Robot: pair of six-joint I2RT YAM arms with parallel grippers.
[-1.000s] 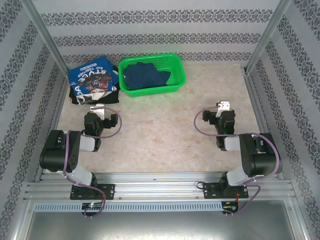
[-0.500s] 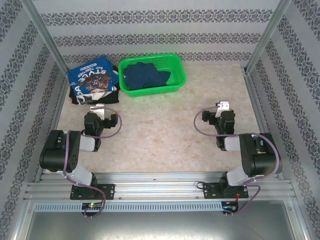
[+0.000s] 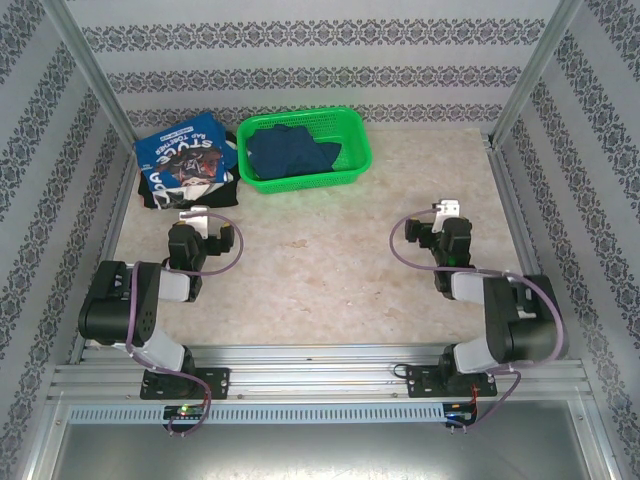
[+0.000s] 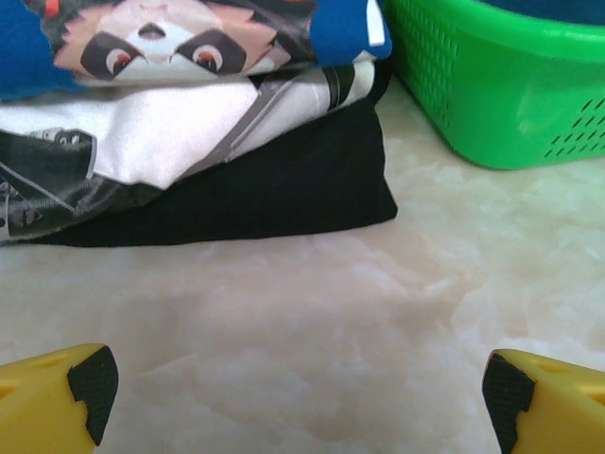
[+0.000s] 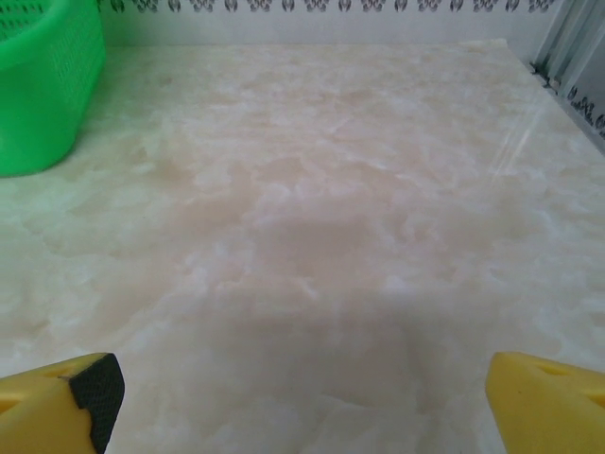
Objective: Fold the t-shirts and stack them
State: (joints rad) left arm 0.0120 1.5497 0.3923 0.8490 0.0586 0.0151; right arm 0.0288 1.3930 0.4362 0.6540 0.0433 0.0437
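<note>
A folded stack of t-shirts (image 3: pixel 187 172) lies at the back left of the table. Its top tee is blue (image 4: pixel 348 26) with white lettering and a cartoon face; a white printed panel (image 4: pixel 151 132) and a black tee (image 4: pixel 274 189) lie under it. Another dark blue tee (image 3: pixel 290 152) lies crumpled in the green basket (image 3: pixel 352 165). My left gripper (image 3: pixel 197 214) hovers just in front of the stack, open and empty (image 4: pixel 295 392). Over bare table at the right, my right gripper (image 3: pixel 447 209) is also open and empty (image 5: pixel 298 388).
The green mesh basket (image 4: pixel 492 95) stands right beside the stack, at the back centre; its corner shows in the right wrist view (image 5: pixel 43 85). Metal frame posts and patterned walls enclose the marble table (image 3: pixel 320 260) on three sides.
The right arm has barely moved, its gripper still over the same spot. The left arm and the shirts have not moved.
</note>
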